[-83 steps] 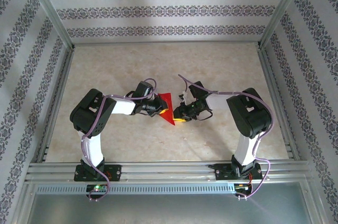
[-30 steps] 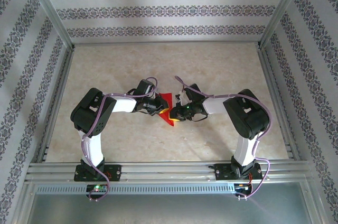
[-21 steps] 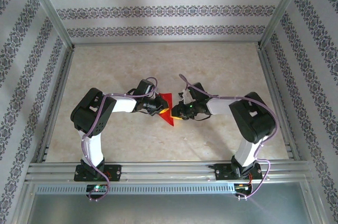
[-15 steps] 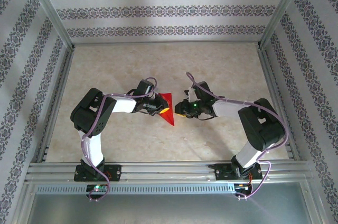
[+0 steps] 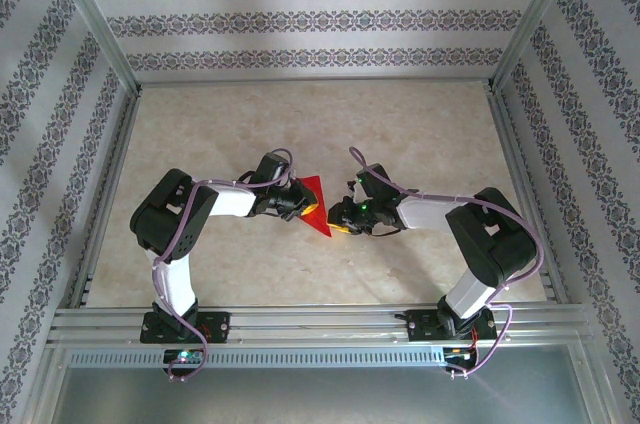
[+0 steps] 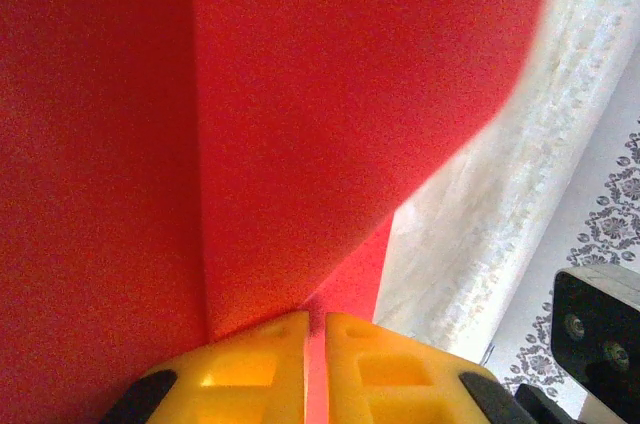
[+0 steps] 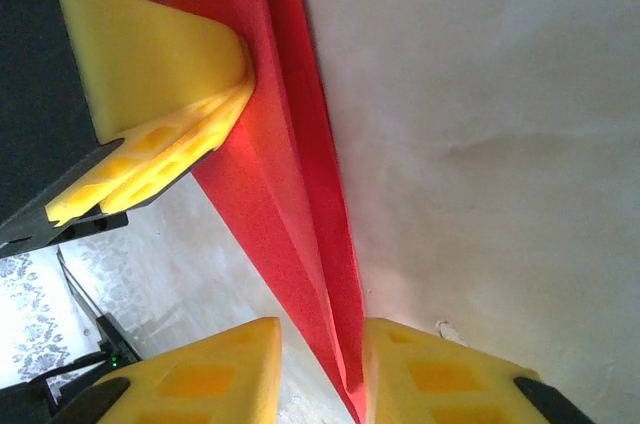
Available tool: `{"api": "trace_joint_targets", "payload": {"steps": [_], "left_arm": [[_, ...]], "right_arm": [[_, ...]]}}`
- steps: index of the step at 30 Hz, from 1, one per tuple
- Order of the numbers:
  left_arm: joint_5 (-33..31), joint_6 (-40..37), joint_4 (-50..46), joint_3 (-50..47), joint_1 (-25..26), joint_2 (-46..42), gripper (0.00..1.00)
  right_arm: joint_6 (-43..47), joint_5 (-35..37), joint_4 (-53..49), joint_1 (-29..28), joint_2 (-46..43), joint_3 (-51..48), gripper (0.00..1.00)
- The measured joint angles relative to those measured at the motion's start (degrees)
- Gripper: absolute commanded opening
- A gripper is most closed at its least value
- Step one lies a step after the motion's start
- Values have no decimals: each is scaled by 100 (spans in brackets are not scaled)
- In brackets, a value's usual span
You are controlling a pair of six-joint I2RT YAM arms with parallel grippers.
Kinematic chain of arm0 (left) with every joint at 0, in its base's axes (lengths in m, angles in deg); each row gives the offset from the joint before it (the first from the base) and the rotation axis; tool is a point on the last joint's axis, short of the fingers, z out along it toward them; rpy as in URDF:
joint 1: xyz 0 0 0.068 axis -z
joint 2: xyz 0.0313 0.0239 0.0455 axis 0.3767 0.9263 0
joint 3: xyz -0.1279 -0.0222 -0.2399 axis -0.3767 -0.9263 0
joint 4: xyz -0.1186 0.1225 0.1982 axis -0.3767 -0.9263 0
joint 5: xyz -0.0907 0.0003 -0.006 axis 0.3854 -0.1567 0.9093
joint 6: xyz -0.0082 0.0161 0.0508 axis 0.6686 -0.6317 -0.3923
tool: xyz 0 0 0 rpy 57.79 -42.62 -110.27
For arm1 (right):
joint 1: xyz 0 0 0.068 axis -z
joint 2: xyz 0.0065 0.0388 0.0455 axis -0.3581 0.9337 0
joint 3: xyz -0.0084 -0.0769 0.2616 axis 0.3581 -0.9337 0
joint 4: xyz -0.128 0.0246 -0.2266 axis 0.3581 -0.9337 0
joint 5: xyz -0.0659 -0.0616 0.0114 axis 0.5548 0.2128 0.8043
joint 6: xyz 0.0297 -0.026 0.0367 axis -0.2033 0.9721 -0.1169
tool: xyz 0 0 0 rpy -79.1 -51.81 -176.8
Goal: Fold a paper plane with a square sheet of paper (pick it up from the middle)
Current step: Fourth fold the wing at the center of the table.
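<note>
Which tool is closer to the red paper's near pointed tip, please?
Right. The right tool straddles that tip, jaws slightly apart; the left tool is clamped on the red paper farther up.

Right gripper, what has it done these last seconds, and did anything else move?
The right gripper let go of the red paper, drew back to the right, then returned; its jaws now stand open astride the paper's near tip. The left gripper stayed shut on the paper, which kept its place.
</note>
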Motion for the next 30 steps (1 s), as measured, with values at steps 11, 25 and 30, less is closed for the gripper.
{"api": "trace_joint_targets", "payload": {"steps": [11, 25, 30], "left_arm": [[-17, 85, 7, -4, 2, -2, 13], [9, 111, 114, -15, 11, -2, 19], [52, 157, 289, -61, 11, -2, 21]], "right_arm": [[11, -57, 24, -50, 188, 2, 16], [24, -278, 122, -76, 439, 26, 8], [26, -332, 131, -74, 485, 50, 9]]}}
